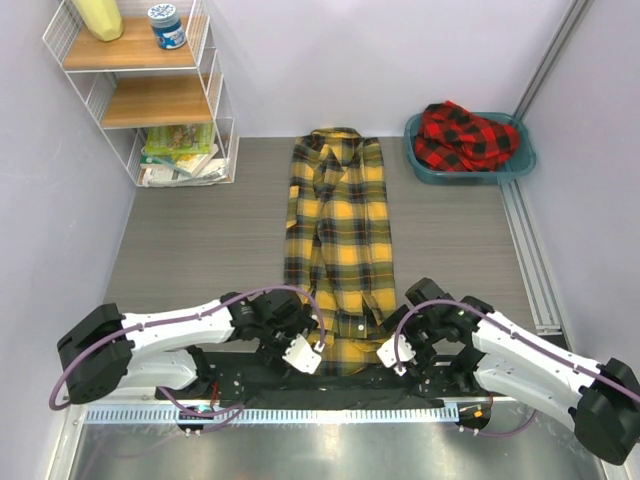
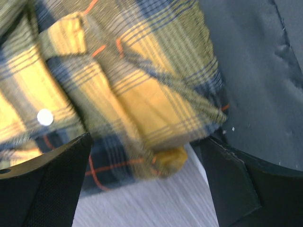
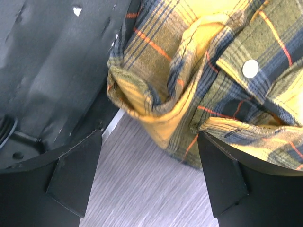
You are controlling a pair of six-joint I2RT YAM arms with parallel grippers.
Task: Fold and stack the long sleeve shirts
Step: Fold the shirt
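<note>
The left pincer (image 2: pixel 147 142) is held wide open, with nothing gripped; its two dark fingers (image 2: pixel 47 189) are seen on either side of the near left corner of the yellow-and-black shirt (image 1: pixel 338 230), whose hem lies bunched between and beyond them without being pinched; a white button (image 2: pixel 45 117) is seen on the cloth just beside the left-hand finger. The right pincer (image 3: pixel 149 137) is likewise spread wide and nothing is held in it; the near right corner of the same shirt, rumpled and turned over on itself, lies between its fingers and is not clamped.

In the top view both pincers are lowered at the near hem, one at each corner, with the arms reaching inward from the two sides. Beneath the hem's outer edges a black base plate (image 1: pixel 330 390) is seen, and grey wood-grain bench (image 1: pixel 200 250) beyond it.

The yellow-and-black shirt is laid out lengthwise down the middle of the bench as a long narrow strip, the collar at the far end, the hem nearest the arms, the sleeves folded inward along the body. The red-and-black shirt (image 1: pixel 465 135) is heaped in a teal basin (image 1: pixel 525 160) at the far right corner, well apart from the first. At the far left a white wire shelf (image 1: pixel 150 100) is placed; a blue-lidded jar (image 1: pixel 166 25) and a yellow object (image 1: pixel 98 18) are kept on its top board, and printed matter is stacked on its lowest level.
</note>
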